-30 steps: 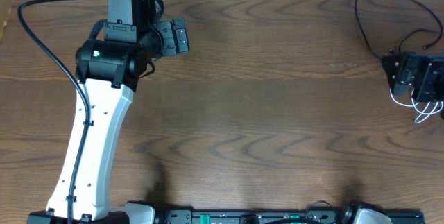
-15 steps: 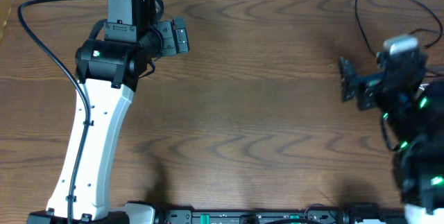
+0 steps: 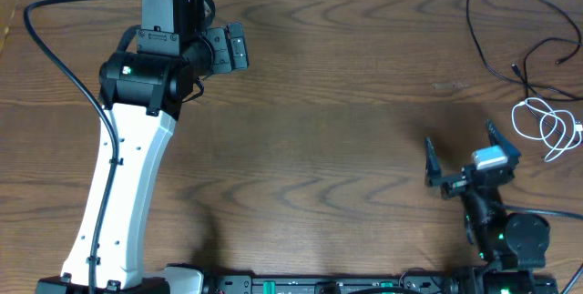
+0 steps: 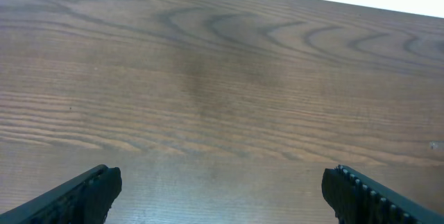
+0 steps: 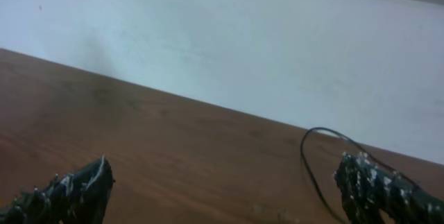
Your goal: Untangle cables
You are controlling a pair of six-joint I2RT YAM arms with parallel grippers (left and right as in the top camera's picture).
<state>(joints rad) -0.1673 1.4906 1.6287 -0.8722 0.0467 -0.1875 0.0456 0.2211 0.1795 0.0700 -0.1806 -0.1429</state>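
A thin black cable (image 3: 483,23) lies in a big loop at the table's far right corner; part of it shows in the right wrist view (image 5: 310,156). A white cable (image 3: 543,126) lies coiled just below it by the right edge, overlapping the black one as far as I can tell. My right gripper (image 3: 461,153) is open and empty, near the front right, left of the white coil. My left gripper (image 3: 236,46) is open and empty at the far left, over bare wood (image 4: 222,99).
The brown wooden table (image 3: 346,112) fills the view. The left arm's thick black cable (image 3: 55,48) arcs along the left edge. A pale wall (image 5: 243,37) rises behind the table's far edge.
The right arm has pulled back from the cables at the right edge toward the front, leaving the white coil uncovered on the table. The left arm has not moved.
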